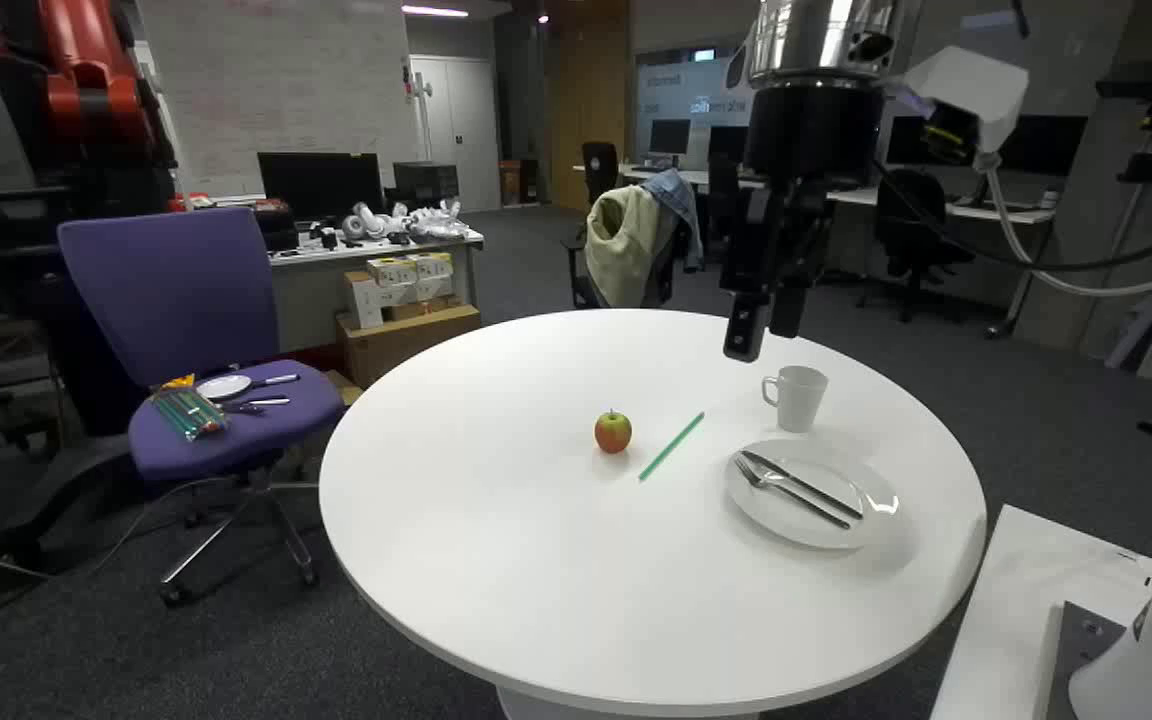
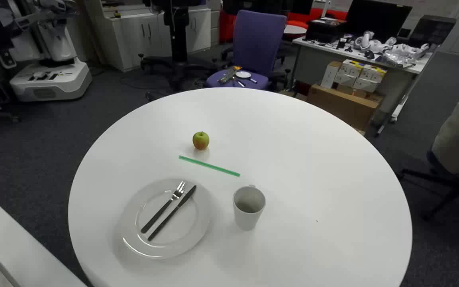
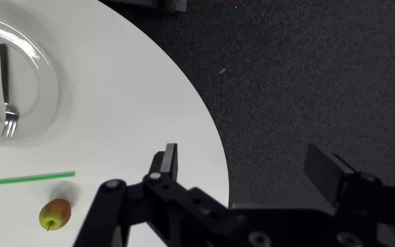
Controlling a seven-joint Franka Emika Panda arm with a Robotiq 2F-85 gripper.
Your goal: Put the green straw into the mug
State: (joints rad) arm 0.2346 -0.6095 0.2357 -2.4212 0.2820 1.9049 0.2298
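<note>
The green straw (image 1: 672, 446) lies flat on the white table, between the apple and the plate. It shows in an exterior view (image 2: 209, 166) and partly at the left of the wrist view (image 3: 26, 179). The white mug (image 1: 802, 398) stands upright beside the plate, its handle turned toward the straw's side. Its open top shows in an exterior view (image 2: 247, 215) with nothing seen inside; it is out of the wrist view. My gripper (image 1: 765, 335) is high above the table, apart from everything. In the wrist view its fingers (image 3: 241, 147) are wide apart with nothing between them.
A white plate (image 2: 130, 211) holds a fork (image 2: 161, 211) and a knife (image 2: 173, 213). An apple (image 1: 613, 432) sits near the straw. The round table's edge (image 3: 218, 133) passes under my gripper in the wrist view, with dark carpet beyond. A purple chair (image 1: 186, 300) stands beyond the table.
</note>
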